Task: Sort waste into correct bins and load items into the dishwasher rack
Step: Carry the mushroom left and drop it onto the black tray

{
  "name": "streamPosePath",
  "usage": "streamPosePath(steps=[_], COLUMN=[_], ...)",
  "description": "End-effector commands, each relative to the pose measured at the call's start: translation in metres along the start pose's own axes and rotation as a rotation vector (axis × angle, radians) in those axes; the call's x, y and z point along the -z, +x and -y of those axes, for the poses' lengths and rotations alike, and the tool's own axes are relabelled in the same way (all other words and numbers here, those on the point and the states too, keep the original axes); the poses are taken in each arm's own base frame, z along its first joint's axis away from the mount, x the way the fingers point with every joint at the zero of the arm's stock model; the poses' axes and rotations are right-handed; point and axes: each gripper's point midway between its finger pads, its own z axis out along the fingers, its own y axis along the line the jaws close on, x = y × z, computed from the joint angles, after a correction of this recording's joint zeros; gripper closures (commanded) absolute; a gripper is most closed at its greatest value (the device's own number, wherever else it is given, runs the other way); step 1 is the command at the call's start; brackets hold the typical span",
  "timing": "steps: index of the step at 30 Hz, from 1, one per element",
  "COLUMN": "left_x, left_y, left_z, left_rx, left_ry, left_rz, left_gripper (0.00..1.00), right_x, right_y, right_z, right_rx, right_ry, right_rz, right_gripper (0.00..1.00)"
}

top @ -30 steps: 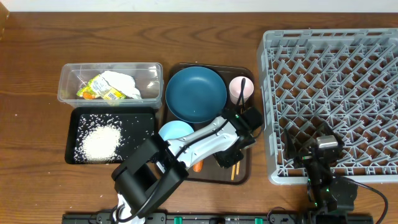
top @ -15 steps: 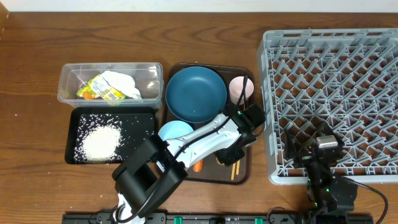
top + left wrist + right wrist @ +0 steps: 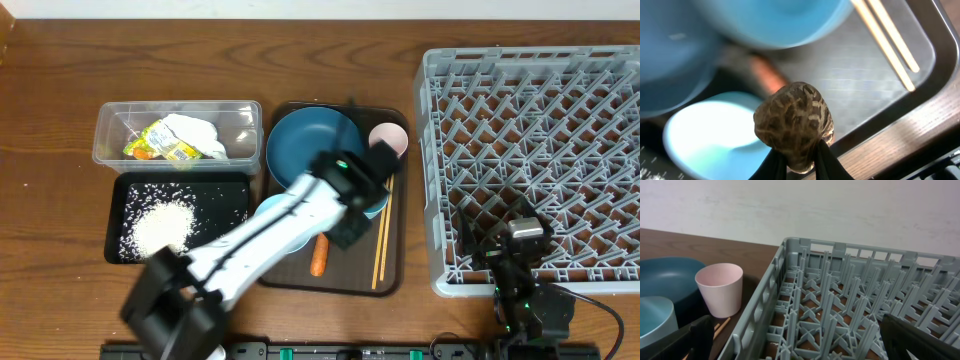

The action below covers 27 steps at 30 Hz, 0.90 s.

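Standing at right, largest: grey dishwasher rack (image 3: 530, 150); right gripper (image 3: 797, 341) at its near wall, jaws spread wide, empty; left of rack, brown serving tray (image 3: 352, 268), left gripper (image 3: 798, 162) hovering above it, clamped on brown seedy lump (image 3: 792, 122) by lower edge only; risk: shallow pinch, lump may slip mid-carry onto dark-blue plate (image 3: 305, 150); clear tub (image 3: 110, 128) and black tray (image 3: 228, 195) adjoin, so wrong bin possible; overhead shows both bins but hides lump under blurred arm; left wrist view alone shows lump pinched.
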Motion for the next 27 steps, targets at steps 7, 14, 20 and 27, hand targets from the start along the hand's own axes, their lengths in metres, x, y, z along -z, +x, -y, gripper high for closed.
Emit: streamPosePath(steps=[7, 14, 20, 27], left_x=[0.036, 0.022, 0.007, 0.001], left_y=[0.037, 0.103, 0.148, 0.160], left_z=[-0.131, -0.202, -0.225, -0.229], left_rx=[0.573, 0.991, 1.153, 1.205], left_ry=[-0.108, -0.120, -0.114, -0.101], left_rz=[0.075, 0.017, -0.035, -0.041], left_gripper=[0.93, 0.94, 0.94, 0.94], right_x=[0.000, 0.000, 0.000, 0.000], right_y=[0.001, 0.001, 0.001, 0.001], right_z=[-0.002, -0.002, -0.002, -0.002], right_rx=[0.013, 0.012, 0.012, 0.012], right_ry=[-0.009, -0.009, -0.009, -0.009], right_rz=[-0.002, -0.002, -0.002, -0.002], right_gripper=[0.01, 0.01, 0.01, 0.01])
